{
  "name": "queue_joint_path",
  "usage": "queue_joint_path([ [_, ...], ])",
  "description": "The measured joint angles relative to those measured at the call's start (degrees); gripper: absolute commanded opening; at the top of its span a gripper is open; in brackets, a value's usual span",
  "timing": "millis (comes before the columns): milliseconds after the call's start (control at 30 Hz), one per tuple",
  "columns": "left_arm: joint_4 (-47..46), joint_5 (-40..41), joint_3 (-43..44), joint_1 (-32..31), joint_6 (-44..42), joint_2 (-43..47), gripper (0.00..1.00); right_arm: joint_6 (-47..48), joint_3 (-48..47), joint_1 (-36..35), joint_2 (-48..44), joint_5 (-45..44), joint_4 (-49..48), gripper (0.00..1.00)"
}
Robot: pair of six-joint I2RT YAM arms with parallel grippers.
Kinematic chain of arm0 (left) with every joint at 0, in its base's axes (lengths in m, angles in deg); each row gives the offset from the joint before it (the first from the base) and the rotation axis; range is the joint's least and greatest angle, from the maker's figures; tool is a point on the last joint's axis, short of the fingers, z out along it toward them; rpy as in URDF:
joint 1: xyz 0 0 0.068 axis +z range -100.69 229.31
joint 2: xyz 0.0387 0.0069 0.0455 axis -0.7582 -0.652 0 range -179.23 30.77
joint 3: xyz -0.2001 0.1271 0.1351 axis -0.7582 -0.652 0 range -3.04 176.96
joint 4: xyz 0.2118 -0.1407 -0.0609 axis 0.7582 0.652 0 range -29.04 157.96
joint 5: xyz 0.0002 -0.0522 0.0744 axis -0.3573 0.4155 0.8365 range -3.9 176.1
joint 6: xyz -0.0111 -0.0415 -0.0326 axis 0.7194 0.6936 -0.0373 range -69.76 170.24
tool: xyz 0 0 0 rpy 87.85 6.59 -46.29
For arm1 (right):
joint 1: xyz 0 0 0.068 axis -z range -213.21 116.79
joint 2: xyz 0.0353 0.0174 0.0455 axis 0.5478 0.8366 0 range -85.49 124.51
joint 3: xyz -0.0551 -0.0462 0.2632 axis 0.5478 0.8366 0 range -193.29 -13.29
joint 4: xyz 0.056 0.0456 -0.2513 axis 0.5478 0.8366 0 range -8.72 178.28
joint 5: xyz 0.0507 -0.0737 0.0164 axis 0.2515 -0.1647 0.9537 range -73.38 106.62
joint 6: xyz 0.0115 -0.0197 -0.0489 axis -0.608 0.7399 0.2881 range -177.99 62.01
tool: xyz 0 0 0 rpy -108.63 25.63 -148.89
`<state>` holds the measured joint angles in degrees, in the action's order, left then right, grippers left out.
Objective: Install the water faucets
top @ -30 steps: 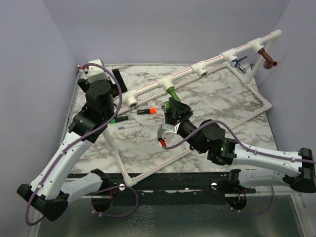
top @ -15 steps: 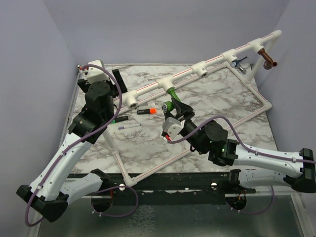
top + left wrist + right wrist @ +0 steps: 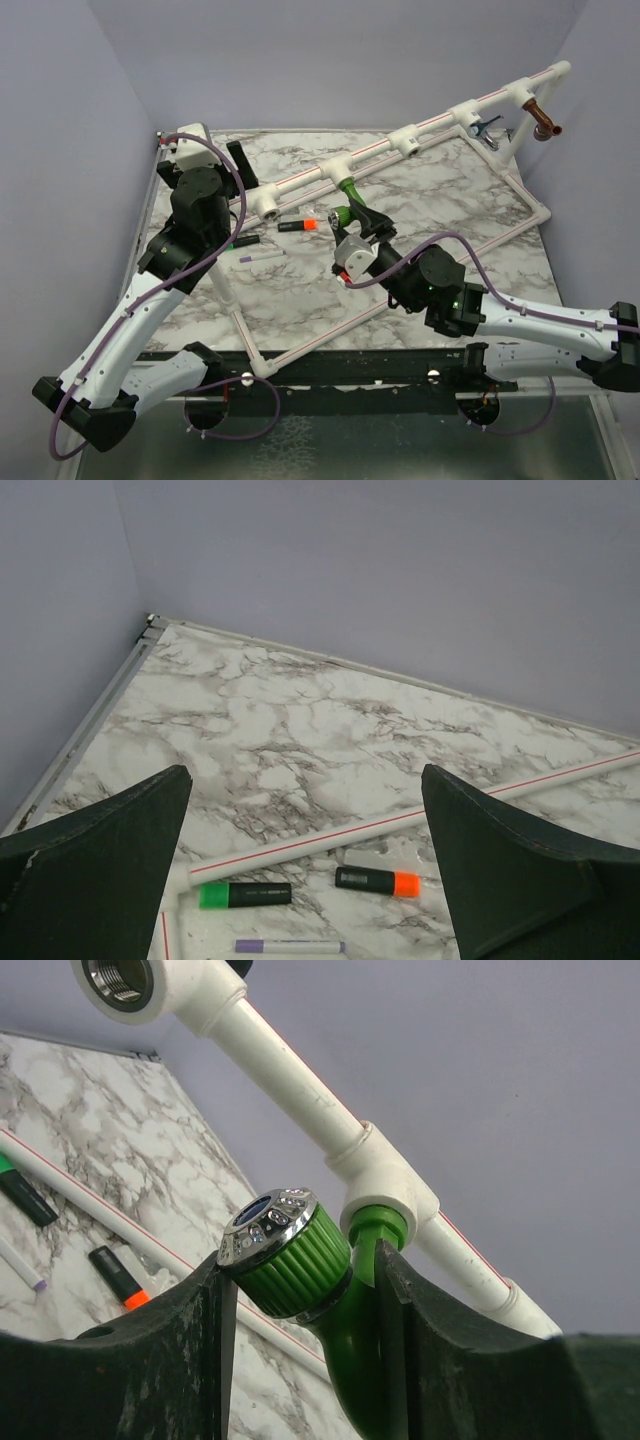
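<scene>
R hand (image 3: 305,1305) closed on green faucet (image 3: 288,1258), fingers vs both sides; faucet seated in white tee (image 3: 385,1182), frame centre. L hand (image 3: 305,830) wide open, empty, over worktop (image 3: 300,720).

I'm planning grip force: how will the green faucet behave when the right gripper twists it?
The green faucet looks like rigid moulded plastic, so probably stiff and light. Its ribbed knob should resist slipping in the right gripper. Its neck sits in the white tee fitting, so side pushes may strain that joint.
</scene>
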<state>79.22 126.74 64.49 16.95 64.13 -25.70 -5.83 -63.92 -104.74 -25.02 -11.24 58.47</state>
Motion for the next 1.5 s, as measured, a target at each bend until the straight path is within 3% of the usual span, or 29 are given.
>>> queue_joint_path([
  [67, 0.0, 0.0, 0.0, 0.0, 0.0, 0.0, 0.99, 0.0, -0.1, 0.0, -0.1, 0.1, 0.6, 0.17],
  [200, 0.0, -0.2, 0.0, 0.0, 0.2, 0.0, 0.99, 0.0, -0.8, 0.0, -0.7, 0.5, 3.0, 0.48],
  [267, 0.0, -0.3, 0.0, 0.0, 0.2, 0.0, 0.99, 0.0, -1.4, 0.0, -0.9, 0.9, 4.9, 0.59],
  [433, 0.7, -0.4, 0.3, 0.0, 0.6, -0.6, 0.99, -4.9, -4.2, 0.9, -1.3, 0.7, 10.6, 0.79],
  [633, 2.2, -0.5, 1.2, 0.0, 1.4, -1.2, 0.99, -13.7, -8.4, 1.6, -2.6, 0.1, 19.5, 0.94],
  [800, 3.3, -0.3, 2.3, 0.0, 1.6, -2.1, 0.99, -15.4, -11.7, 1.6, -5.2, 0.2, 25.9, 0.99],
  [1067, 6.6, 0.1, 4.6, 0.0, 1.2, -3.9, 0.99, -16.8, -17.2, 1.6, -12.2, -2.9, 27.1, 1.0],
  [1500, 13.7, 2.3, 11.5, 0.0, -2.3, -9.7, 0.99, -21.3, -10.8, 1.6, -20.9, -15.3, 33.5, 1.0],
])
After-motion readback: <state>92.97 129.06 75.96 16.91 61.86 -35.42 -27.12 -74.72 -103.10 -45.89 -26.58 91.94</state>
